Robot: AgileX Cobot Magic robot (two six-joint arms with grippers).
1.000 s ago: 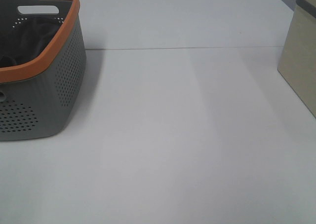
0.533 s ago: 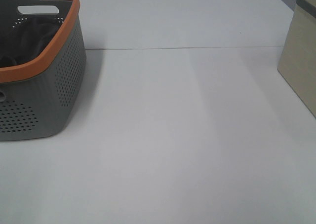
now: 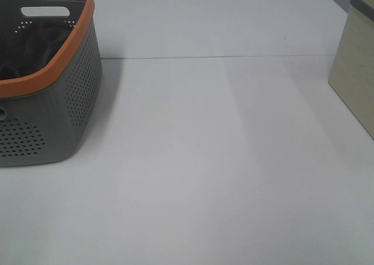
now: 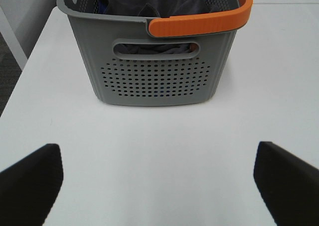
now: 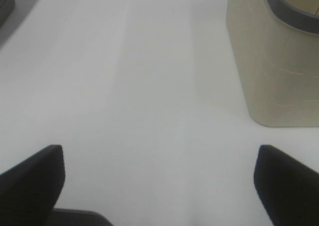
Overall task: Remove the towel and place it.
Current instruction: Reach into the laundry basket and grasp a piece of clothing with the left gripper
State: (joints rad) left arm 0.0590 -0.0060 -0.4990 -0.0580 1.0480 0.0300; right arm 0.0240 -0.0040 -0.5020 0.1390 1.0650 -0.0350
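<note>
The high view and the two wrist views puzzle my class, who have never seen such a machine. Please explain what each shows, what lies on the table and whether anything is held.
This is a robot with two arms, each ending in jaws. One camera looks down from high up on a white table; neither arm shows there. Two more cameras ride on the wrists: the dark shapes at their edges are the jaws, wide open. The left one faces a grey basket with an orange rim, holding the dark towel. The right one faces a beige bin. Nothing is held.
</note>
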